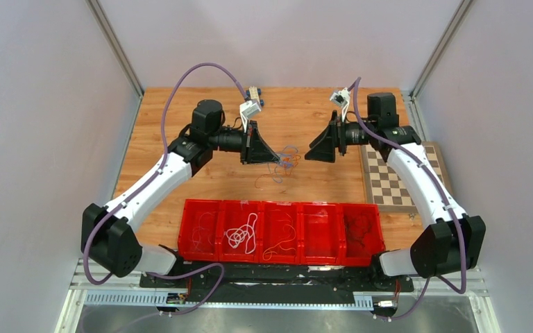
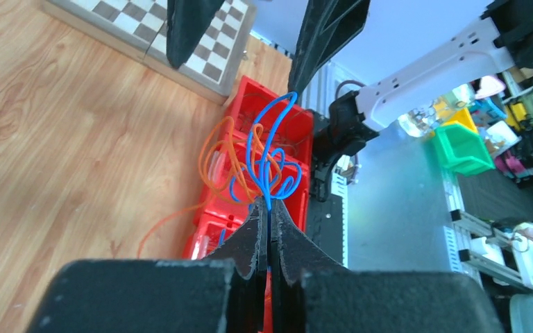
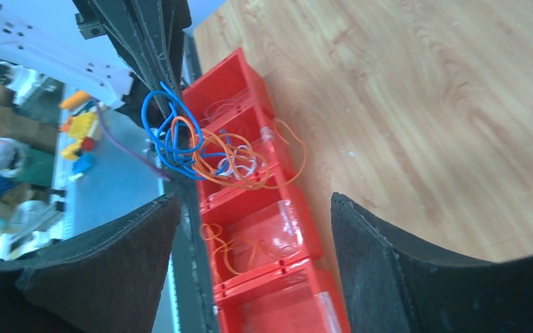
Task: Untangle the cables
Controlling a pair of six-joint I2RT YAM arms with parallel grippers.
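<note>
**What the views leave unclear**

From above, the cables (image 1: 284, 161) are a tiny knot, and single strands cannot be followed. In the left wrist view their gripped ends disappear between the pressed-together fingers of the left gripper (image 2: 268, 208), and the chessboard (image 2: 125, 21) is cut by the top edge. In the right wrist view the red bins (image 3: 229, 73) run off the bottom edge — the clutter (image 3: 14, 159) beyond them is a blur.
</note>
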